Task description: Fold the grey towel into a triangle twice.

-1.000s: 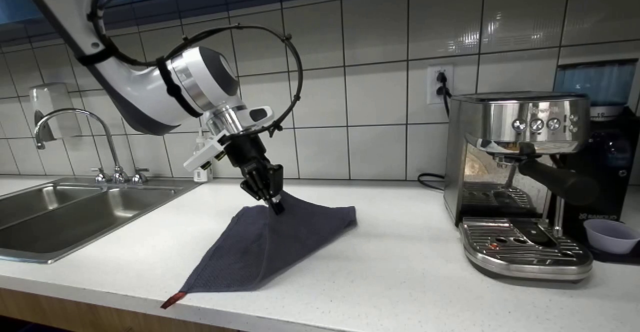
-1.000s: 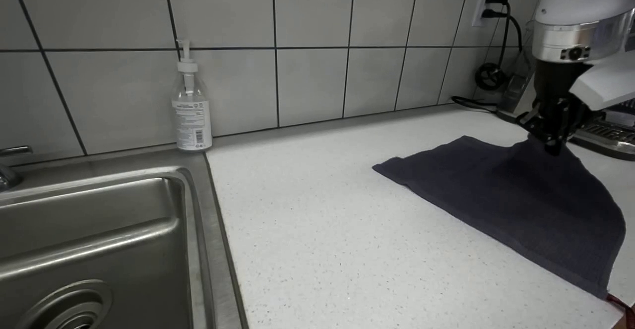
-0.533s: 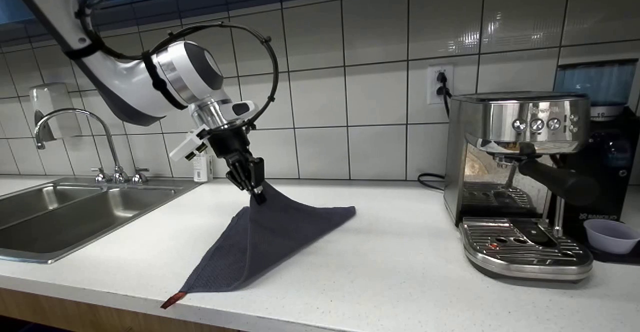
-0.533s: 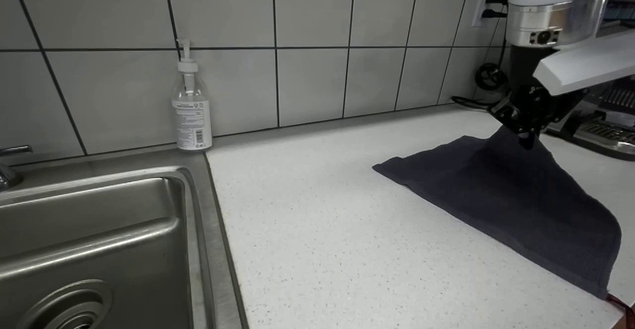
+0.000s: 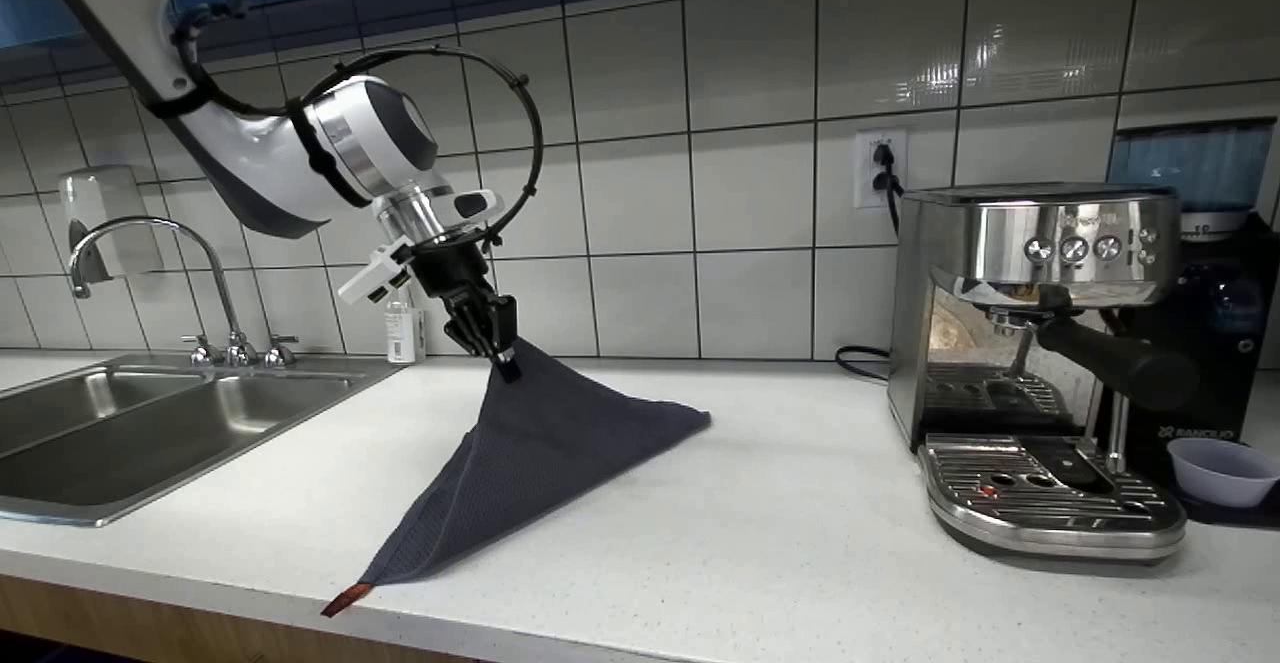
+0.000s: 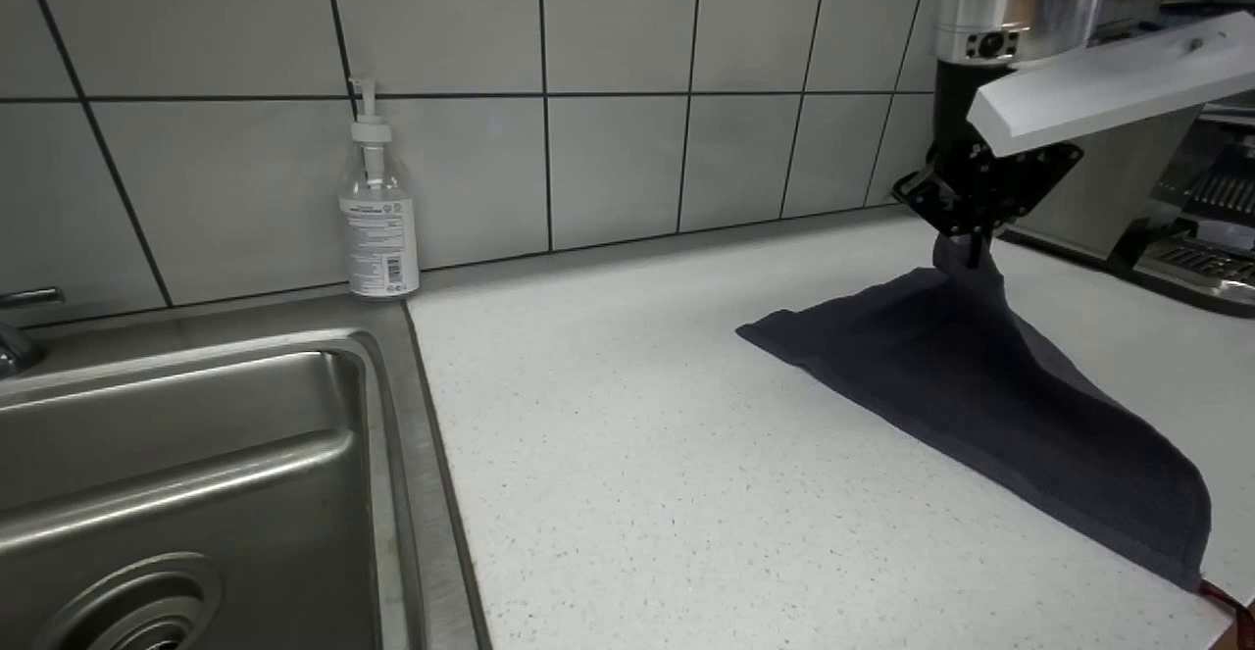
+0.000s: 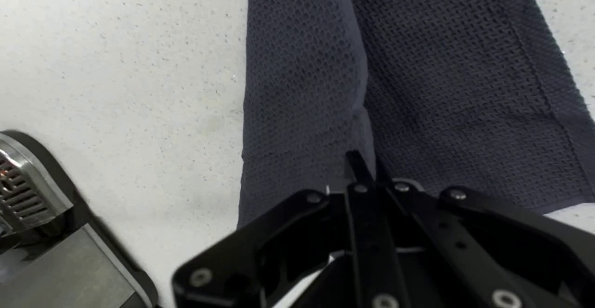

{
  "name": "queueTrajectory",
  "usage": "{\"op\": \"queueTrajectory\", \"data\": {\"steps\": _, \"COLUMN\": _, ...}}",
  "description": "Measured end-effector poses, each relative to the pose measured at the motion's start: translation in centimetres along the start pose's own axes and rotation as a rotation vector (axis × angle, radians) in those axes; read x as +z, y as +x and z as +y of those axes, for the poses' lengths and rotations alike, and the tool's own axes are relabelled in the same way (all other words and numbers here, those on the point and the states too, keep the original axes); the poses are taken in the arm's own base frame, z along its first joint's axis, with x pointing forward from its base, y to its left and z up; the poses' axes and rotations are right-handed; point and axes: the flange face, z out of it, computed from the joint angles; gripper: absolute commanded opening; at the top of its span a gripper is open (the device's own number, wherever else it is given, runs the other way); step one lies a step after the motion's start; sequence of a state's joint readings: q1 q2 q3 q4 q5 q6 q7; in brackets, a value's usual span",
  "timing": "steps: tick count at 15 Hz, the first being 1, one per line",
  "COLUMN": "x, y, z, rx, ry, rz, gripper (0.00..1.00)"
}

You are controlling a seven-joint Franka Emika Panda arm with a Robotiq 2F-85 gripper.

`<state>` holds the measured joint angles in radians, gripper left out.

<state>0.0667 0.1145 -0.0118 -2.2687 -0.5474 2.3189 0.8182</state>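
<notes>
This was a kitchen, though whether it belonged to a home or an office could not be told. A metal double sink (image 5: 215, 433) with a curved faucet (image 5: 228, 303) was set into a pale speckled surface (image 5: 780, 503), against a tiled wall (image 5: 640, 193). A pump bottle (image 6: 380, 228) stood at the sink's corner; further along stood an espresso machine (image 5: 1010, 243), near a wall outlet (image 5: 866, 171).
</notes>
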Motion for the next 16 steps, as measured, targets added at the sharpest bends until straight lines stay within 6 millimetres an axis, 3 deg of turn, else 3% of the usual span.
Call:
{"op": "queueTrajectory", "data": {"steps": 9, "x": -0.4, "y": 1.1, "z": -5.3, "rx": -0.060, "ry": 0.006, "rz": 0.022, "gripper": 0.00}}
{"op": "queueTrajectory", "data": {"steps": 16, "x": 0.2, "y": 2.4, "z": -7.6, "rx": -0.036, "ry": -0.003, "rz": 0.023, "gripper": 0.00}}
